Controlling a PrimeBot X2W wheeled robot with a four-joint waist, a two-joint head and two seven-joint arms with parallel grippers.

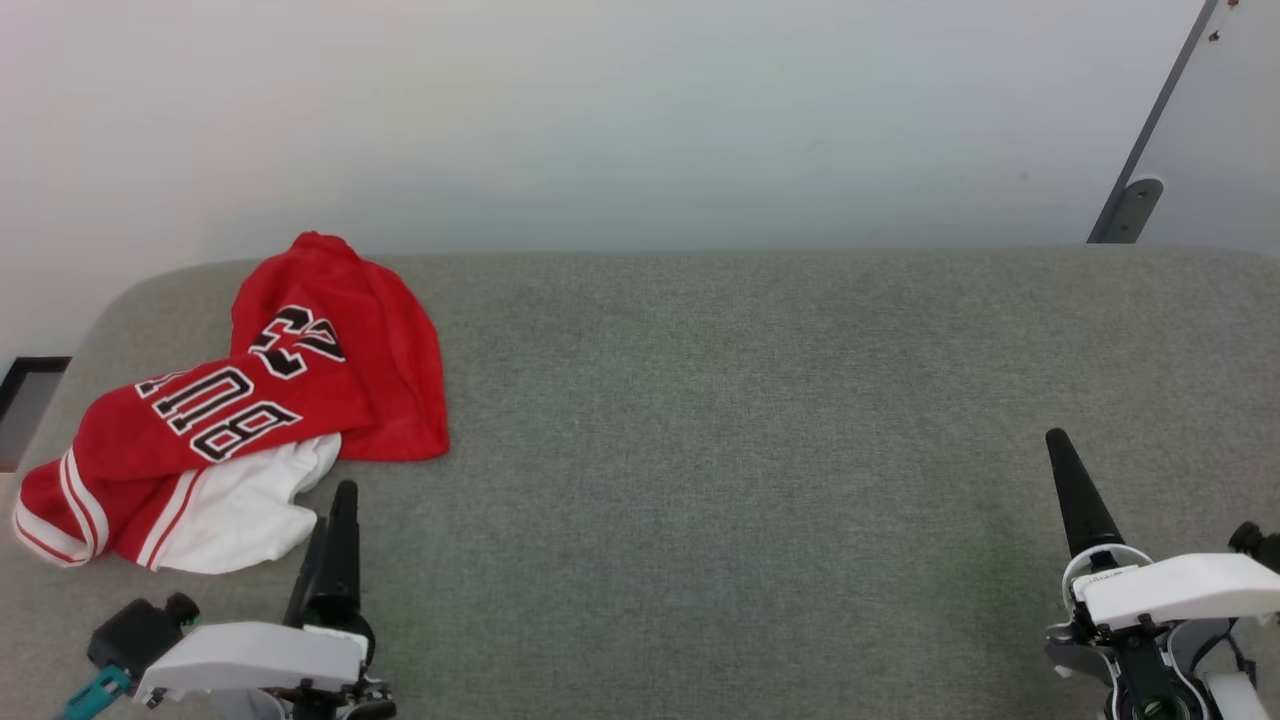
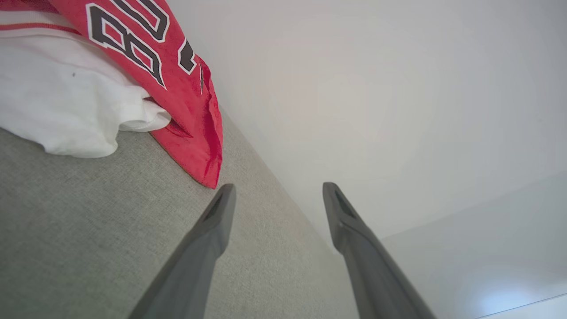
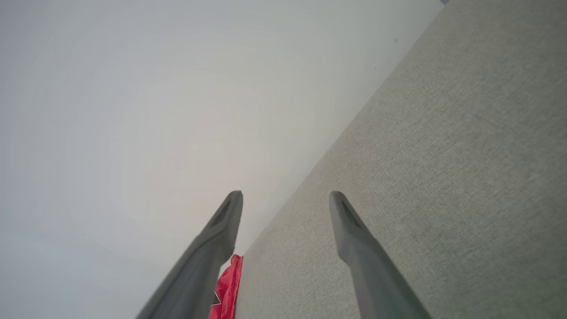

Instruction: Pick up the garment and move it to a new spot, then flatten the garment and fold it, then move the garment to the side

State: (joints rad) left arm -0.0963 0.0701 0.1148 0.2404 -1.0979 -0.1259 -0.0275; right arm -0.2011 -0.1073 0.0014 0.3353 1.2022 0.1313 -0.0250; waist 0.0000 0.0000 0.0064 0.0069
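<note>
Gray cloth covers the table (image 1: 750, 400). The red shirt (image 1: 250, 400) lies bunched at the left of the frame, slanting from lower left up to the right. The left gripper (image 1: 335, 515) is just below it, jaws apart and empty. The right gripper (image 3: 285, 194), jaws apart too, sits far off at lower right.
</note>
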